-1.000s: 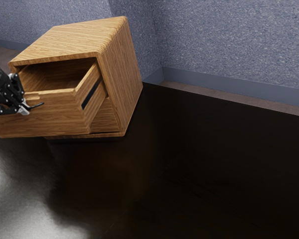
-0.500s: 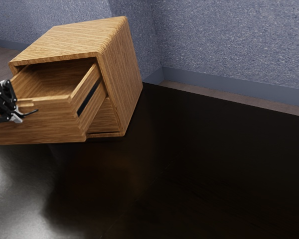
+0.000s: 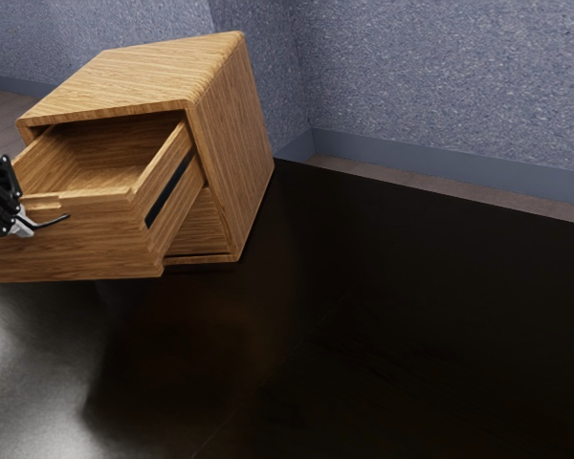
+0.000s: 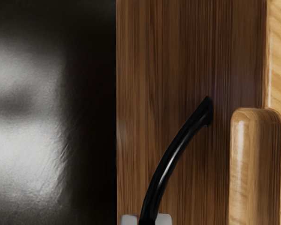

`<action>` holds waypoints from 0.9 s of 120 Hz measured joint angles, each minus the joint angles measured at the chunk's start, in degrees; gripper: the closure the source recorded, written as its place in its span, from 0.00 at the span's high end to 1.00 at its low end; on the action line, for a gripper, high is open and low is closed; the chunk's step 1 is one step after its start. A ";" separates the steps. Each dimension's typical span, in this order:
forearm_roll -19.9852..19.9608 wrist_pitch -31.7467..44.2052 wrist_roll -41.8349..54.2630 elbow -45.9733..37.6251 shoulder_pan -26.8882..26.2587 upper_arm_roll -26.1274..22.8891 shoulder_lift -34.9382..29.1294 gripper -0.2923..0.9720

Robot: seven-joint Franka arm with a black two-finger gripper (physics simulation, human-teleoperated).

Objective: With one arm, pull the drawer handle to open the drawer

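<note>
hand (image 3: 17, 226) pinches black handle (image 4: 178, 159) of open drawer (image 3: 86, 244); wooden cabinet (image 3: 231, 143) on glossy black tabletop (image 3: 392, 325), blue-grey speckled walls (image 3: 440, 67) behind.

**Drawer comes out more**

I have pulled the drawer (image 3: 86, 244) further out of the box (image 3: 230, 124) in the last second. It has slid toward the exterior view's left and a bit lower. Now I can see more of its wooden floor inside, and more of its side wall sticks out of the box. My gripper (image 3: 17, 228) has gone the same way with the handle (image 3: 46, 222). It was already at the left edge of the exterior view before, partly cut off, and now more of it is cut off.
</note>
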 joint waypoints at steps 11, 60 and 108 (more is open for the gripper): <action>0.01 -0.03 0.01 -0.16 -0.01 0.02 -0.30 0.15; 0.01 0.07 0.35 -0.66 0.20 -0.65 -1.89 0.32; -0.60 -16.92 0.69 29.14 -1.54 -0.53 14.83 0.69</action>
